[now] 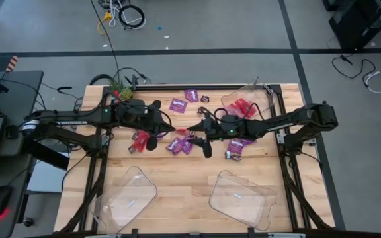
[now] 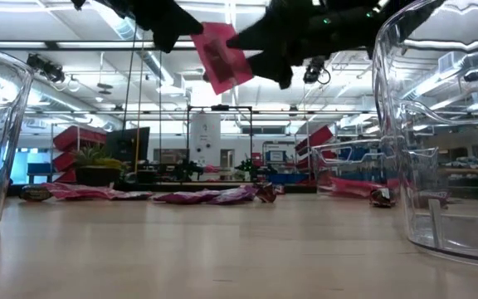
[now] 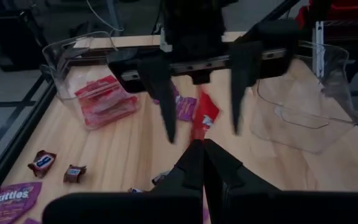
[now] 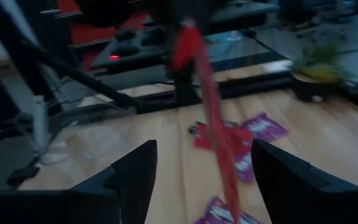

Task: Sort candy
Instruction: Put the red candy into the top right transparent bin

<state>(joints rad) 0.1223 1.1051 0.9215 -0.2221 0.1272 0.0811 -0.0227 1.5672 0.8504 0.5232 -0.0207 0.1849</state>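
A red packet (image 3: 202, 118) hangs in the air over the middle of the table, pinched at one end by the left gripper (image 3: 199, 149), whose fingers are pressed together on it. It dangles edge-on to the right gripper (image 4: 197, 165), whose fingers stand wide apart on either side of the packet without touching it. This looks like a hand-over between the arms, with the packet held up clear of the wood so the second claw can close on its free end.

Below, the rest of the candy lies scattered on the table (image 1: 177, 172): purple-magenta packets (image 1: 179, 145) in a loose heap under the grippers, more of them toward the far edge, and small dark brown pieces (image 3: 42, 162) off to one side. A clear tray (image 1: 240, 106) at the far right corner already holds red packets, so red probably goes there. Two more clear trays (image 1: 127, 195) sit at the near edge; from above they seem empty, though their glare makes that hard to confirm.
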